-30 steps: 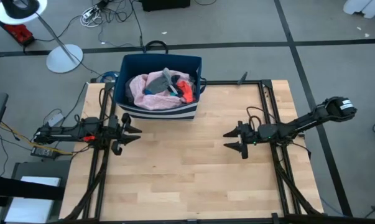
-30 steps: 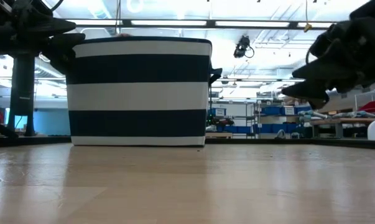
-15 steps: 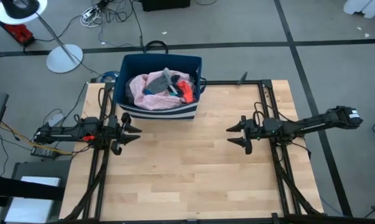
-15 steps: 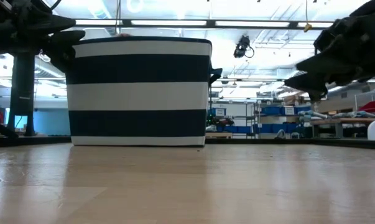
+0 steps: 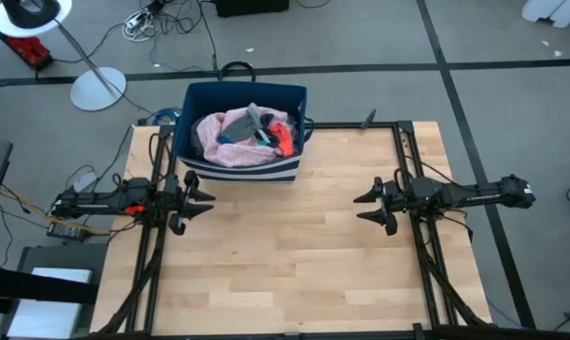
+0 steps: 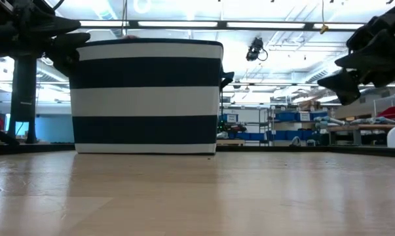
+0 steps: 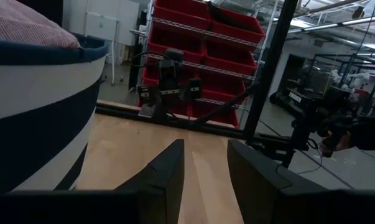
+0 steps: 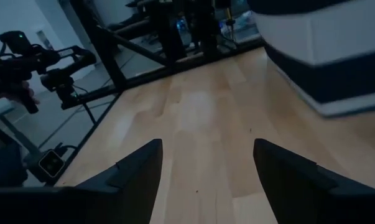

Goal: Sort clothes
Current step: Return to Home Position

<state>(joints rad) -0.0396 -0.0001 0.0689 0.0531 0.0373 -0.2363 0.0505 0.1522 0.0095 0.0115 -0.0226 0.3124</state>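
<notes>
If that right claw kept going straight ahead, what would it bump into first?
Only bare table lies ahead; it would probably meet the left gripper opposite, passing the bin, though depth is unclear.

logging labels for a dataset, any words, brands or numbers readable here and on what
None can be read.
The bin shows only stripes, no words.
Any labels on the red bins on the rack and the blue crates on the far shelves are too small to read.
</notes>
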